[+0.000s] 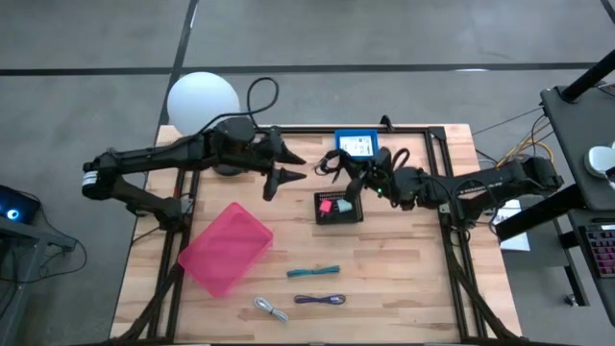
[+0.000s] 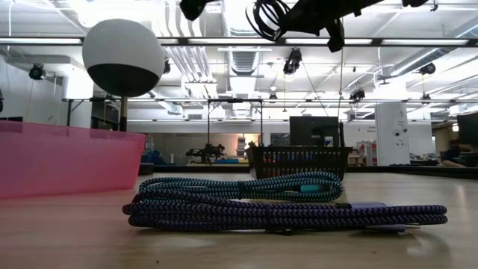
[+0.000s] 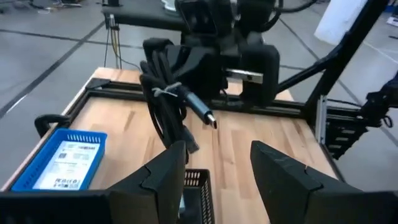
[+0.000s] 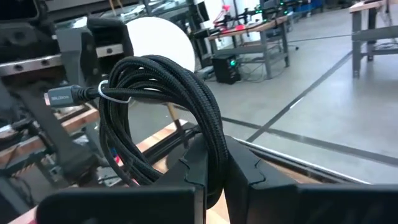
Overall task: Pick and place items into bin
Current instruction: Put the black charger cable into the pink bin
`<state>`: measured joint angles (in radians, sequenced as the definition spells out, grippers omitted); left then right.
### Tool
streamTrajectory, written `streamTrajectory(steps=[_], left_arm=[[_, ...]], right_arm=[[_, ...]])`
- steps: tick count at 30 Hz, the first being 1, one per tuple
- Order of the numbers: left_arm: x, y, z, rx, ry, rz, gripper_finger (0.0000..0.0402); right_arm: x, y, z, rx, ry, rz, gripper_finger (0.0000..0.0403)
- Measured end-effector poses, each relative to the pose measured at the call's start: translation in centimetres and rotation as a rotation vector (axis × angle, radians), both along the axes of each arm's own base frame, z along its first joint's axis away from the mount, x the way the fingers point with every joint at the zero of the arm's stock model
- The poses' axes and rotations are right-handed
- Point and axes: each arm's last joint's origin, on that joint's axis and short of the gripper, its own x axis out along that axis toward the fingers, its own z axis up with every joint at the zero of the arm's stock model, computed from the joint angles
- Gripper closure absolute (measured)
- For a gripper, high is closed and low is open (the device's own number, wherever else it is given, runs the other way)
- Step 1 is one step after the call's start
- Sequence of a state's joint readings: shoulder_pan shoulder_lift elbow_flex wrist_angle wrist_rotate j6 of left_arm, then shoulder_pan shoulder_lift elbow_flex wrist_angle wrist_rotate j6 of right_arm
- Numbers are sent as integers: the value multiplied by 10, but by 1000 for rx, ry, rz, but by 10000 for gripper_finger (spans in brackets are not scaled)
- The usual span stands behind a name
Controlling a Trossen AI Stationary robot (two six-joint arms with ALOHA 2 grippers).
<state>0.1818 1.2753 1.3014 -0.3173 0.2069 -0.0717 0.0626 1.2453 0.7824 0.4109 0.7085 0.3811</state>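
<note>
Right wrist view shows my right gripper (image 4: 216,163) clamped on the black cable (image 4: 163,102), holding it above the small black basket (image 1: 339,208). My left gripper (image 1: 286,166) hangs nearby, fingers apart, holding nothing.

In the low view the pink bin (image 2: 67,161) is cut off at the left edge. The black basket (image 1: 339,208) hides its contents there. The grey-white cable (image 1: 271,308) is too small to see in detail.
</note>
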Motion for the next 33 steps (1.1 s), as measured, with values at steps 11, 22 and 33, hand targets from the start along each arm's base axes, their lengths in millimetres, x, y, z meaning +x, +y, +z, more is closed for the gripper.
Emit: streamTrajectory(steps=[11, 22, 33], left_arm=[[29, 5, -17, 1, -8, 2, 235], [45, 10, -24, 20, -33, 51, 235], [45, 13, -26, 49, -10, 164, 235]], right_arm=[[1, -3, 5, -19, 1, -13, 390], [1, -3, 7, -35, -1, -18, 390], [1, -3, 9, -35, -8, -16, 390]])
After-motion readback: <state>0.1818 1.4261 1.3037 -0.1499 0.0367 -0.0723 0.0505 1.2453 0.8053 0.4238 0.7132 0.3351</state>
